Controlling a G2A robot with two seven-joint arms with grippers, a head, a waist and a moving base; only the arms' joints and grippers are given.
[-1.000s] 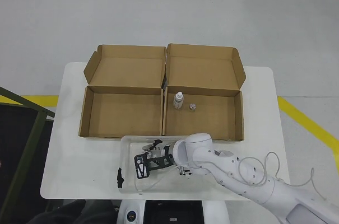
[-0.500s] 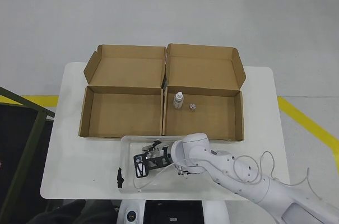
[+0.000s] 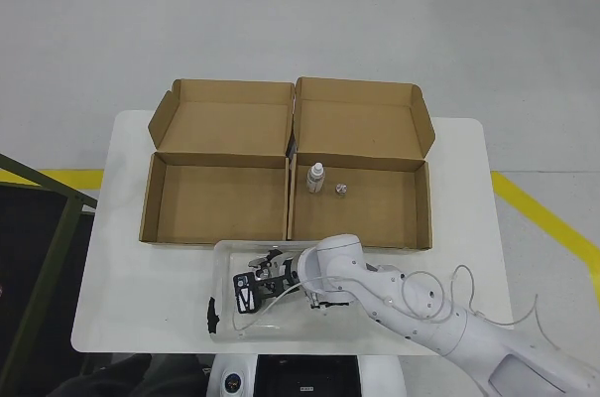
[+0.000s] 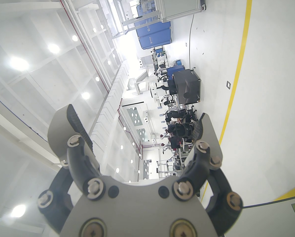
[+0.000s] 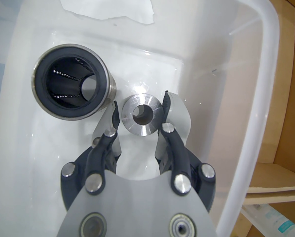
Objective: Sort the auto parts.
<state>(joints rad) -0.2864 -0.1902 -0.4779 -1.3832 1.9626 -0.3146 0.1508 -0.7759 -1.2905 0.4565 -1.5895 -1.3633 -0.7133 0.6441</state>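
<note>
In the right wrist view my right gripper [image 5: 140,99] is down inside the clear plastic bin [image 5: 266,75], part open around a small silver metal bushing [image 5: 153,107] that stands on end with its bore facing up. One finger is on each side of it. Close beside it lies a larger linear bearing [image 5: 108,85] with a black inner sleeve. From above, the same gripper [image 3: 243,294] sits in the bin's [image 3: 225,256] left part. My left gripper [image 4: 137,114] is open with nothing between its fingers, and it points up at the hall.
Two open cardboard boxes stand behind the bin, the left one [image 3: 220,203] bare. The right one [image 3: 379,213] holds a small white bottle [image 3: 315,179] and a small metal part [image 3: 343,188]. A black clip [image 3: 210,316] sits at the bin's front left corner.
My right gripper has shifted a little to the left inside the bin and the arm's elbow has swung closer in. The boxes and their contents stay put.
</note>
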